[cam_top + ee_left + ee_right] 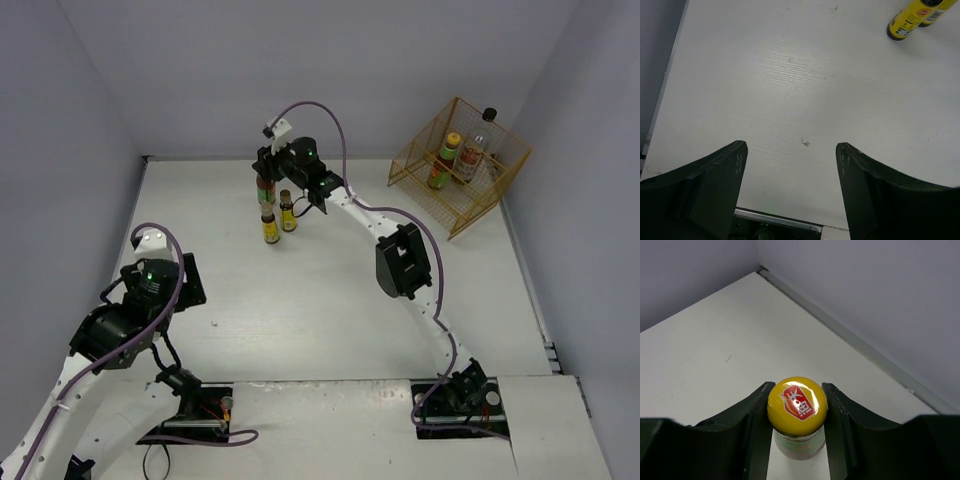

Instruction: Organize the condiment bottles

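Note:
My right gripper (797, 386) is shut on the yellow cap of a dark red condiment bottle (797, 405), which hangs upright between the fingers (752, 410). In the top view this bottle (265, 191) is at the far middle-left of the table, under the right gripper (267, 176); whether its base touches the table is hidden. Two short brown yellow-labelled bottles (269, 228) (288, 212) stand just in front of it. The left wrist view has them (906, 21) (936, 12) at its top right. My left gripper (791, 145) is open over bare table, far from them.
A gold wire basket (415, 158) sits tilted at the far right and holds a yellow-capped bottle (450, 150) and a clear black-capped bottle (478, 150). Walls close the table on the left, back and right. The left arm (150, 280) is at the near left.

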`<action>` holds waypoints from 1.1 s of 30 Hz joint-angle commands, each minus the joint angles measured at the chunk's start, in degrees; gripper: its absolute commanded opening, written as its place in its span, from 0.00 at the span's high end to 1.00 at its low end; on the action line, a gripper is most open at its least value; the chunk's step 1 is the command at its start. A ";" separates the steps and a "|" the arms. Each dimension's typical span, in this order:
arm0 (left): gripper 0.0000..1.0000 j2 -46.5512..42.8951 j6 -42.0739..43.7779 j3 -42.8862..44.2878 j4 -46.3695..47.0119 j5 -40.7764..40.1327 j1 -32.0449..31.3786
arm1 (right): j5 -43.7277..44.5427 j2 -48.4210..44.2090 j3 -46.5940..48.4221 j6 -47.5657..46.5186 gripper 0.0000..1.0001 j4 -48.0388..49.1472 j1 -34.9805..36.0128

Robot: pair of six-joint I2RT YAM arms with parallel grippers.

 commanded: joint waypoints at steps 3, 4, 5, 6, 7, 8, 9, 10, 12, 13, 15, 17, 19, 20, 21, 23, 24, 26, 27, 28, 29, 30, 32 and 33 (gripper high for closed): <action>0.29 0.34 -0.01 3.02 0.93 -2.07 0.36 | 3.40 -13.47 1.76 -2.26 1.00 16.39 -4.93; 0.29 0.52 0.16 3.11 1.20 -2.07 0.36 | 3.67 -14.98 -0.95 -2.52 1.00 16.56 -5.46; 0.29 0.61 0.51 3.28 1.29 -2.07 0.36 | 4.19 -16.64 -2.63 -2.78 1.00 16.74 -5.90; 0.29 0.70 0.69 3.37 1.46 -1.98 0.36 | 4.37 -20.32 -4.56 -3.22 1.00 17.09 -6.95; 0.29 0.87 0.95 3.54 1.72 -2.07 0.36 | 4.55 -22.01 -6.49 -3.40 1.00 17.44 -7.57; 0.29 1.05 1.48 3.72 1.90 -1.98 0.36 | 4.72 -24.11 -10.34 -3.57 1.00 17.53 -8.09; 0.29 1.13 1.66 3.81 2.08 -1.89 0.36 | 5.25 -28.05 -12.21 -3.84 1.00 17.44 -9.14; 0.29 1.40 2.18 4.16 2.34 -1.80 0.36 | 5.60 -29.91 -15.79 -4.54 1.00 17.01 -9.68; 0.29 2.01 2.62 4.42 2.78 -1.45 0.36 | 6.48 -35.63 -18.80 -5.16 1.00 15.08 -11.43; 0.29 2.28 2.97 4.69 3.39 -1.28 0.36 | 6.74 -37.39 -20.38 -5.59 1.00 14.46 -12.14; 0.29 2.89 3.59 4.78 4.10 -1.01 0.36 | 8.06 -42.75 -25.04 -6.21 1.00 13.23 -14.24; 0.29 3.07 4.12 4.69 5.50 -0.14 0.27 | 8.41 -47.31 -28.90 -6.83 1.00 12.18 -16.26; 0.29 3.51 4.38 4.34 7.08 0.83 0.36 | 9.20 -49.78 -30.85 -7.27 1.00 10.42 -19.76; 0.29 3.86 4.56 3.99 8.22 1.53 0.36 | 9.29 -51.88 -32.51 -7.09 1.00 9.54 -22.75; 0.29 4.03 4.56 3.81 8.75 1.54 0.27 | 9.29 -52.86 -33.23 -7.09 1.00 9.19 -22.78; 0.29 4.56 4.73 3.37 9.54 2.59 0.36 | 9.56 -55.14 -34.63 -7.00 1.00 8.66 -26.98; 0.29 5.00 4.73 3.28 10.42 2.94 0.36 | 9.47 -55.68 -35.60 -7.00 1.00 8.22 -28.39; 0.29 5.44 4.73 2.93 11.30 3.91 0.27 | 9.38 -56.74 -36.04 -6.92 1.00 7.60 -32.17; 0.29 5.88 4.73 2.84 12.09 4.17 0.36 | 9.38 -56.91 -36.65 -6.92 1.00 7.43 -33.31; 0.29 5.97 4.73 2.76 12.45 4.35 0.36 | 9.30 -57.00 -36.92 -7.00 1.00 7.51 -34.28; 0.29 6.14 4.73 2.67 12.71 4.70 0.36 | 9.21 -57.00 -37.19 -6.83 1.00 7.42 -36.38; 0.29 6.49 4.82 2.49 13.41 4.88 0.36 | 9.12 -57.00 -37.36 -6.57 1.00 7.42 -36.57; 0.29 6.85 4.91 2.49 13.94 5.05 0.36 | 8.94 -56.57 -37.98 -6.39 1.00 7.51 -39.73; 0.29 7.37 5.00 2.40 14.38 5.23 0.36 | 8.86 -56.39 -38.24 -6.39 1.00 7.69 -40.35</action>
